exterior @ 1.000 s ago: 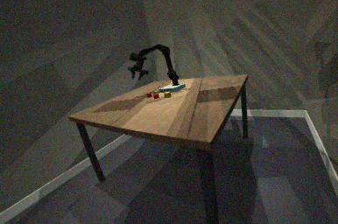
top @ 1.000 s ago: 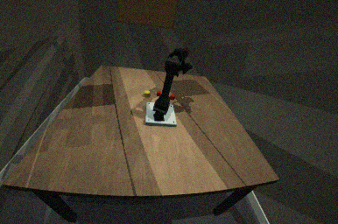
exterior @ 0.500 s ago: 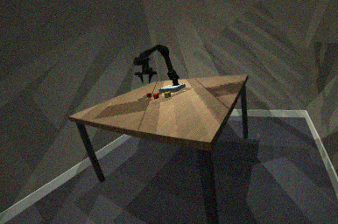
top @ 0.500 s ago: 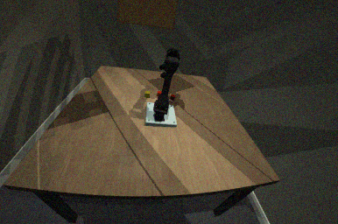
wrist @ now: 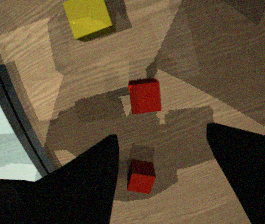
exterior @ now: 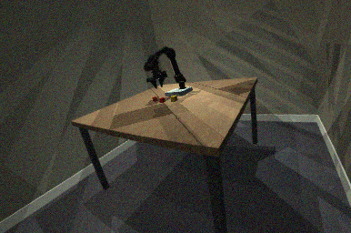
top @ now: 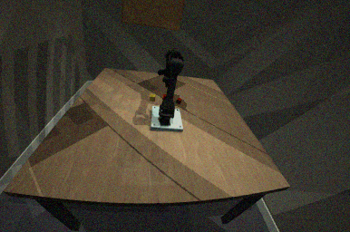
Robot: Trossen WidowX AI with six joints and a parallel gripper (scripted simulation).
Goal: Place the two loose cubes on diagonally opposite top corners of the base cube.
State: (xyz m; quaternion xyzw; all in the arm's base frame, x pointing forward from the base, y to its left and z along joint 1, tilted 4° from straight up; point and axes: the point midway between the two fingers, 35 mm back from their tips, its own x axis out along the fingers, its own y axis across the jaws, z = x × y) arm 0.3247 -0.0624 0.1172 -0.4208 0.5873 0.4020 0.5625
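Tool (wrist: 161, 181) hangs over the worktop (wrist: 198, 47), fingers apart and empty, straddling the nearer red cube (wrist: 141, 176), likely lining up a pick; yellow cube (wrist: 87, 13) sits well apart.
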